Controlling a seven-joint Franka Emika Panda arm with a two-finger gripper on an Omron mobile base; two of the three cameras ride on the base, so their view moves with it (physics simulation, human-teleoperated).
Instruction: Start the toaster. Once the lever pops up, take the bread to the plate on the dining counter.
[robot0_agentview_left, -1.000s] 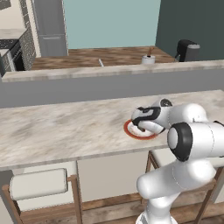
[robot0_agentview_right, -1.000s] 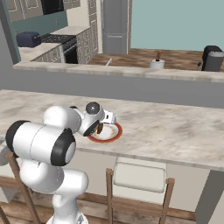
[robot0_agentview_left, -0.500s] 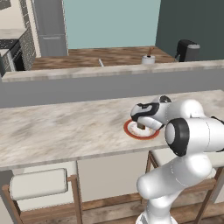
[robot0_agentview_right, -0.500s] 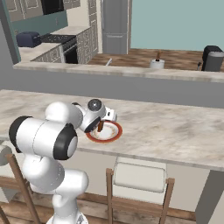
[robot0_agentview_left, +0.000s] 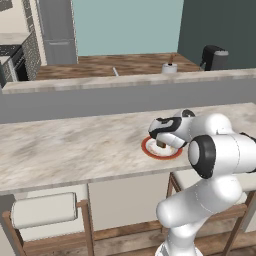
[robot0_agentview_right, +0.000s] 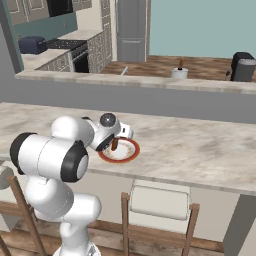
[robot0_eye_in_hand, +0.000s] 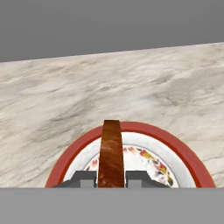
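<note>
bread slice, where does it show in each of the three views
Left base view: bread right of centre, under the gripper, over the plate.
Right base view: left of centre, over the plate.
Hand view: bottom centre, between the fingertips.
Shared landmark: the red-rimmed plate.

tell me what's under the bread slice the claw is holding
The plate on the dining counter lies under the bread, gripped edge-up by the claw. Whether its lower edge touches the plate is hidden.

arm: swung left | claw (robot0_eye_in_hand: 111, 178)+bread (robot0_eye_in_hand: 110, 153): over plate (robot0_eye_in_hand: 144, 131)
</note>
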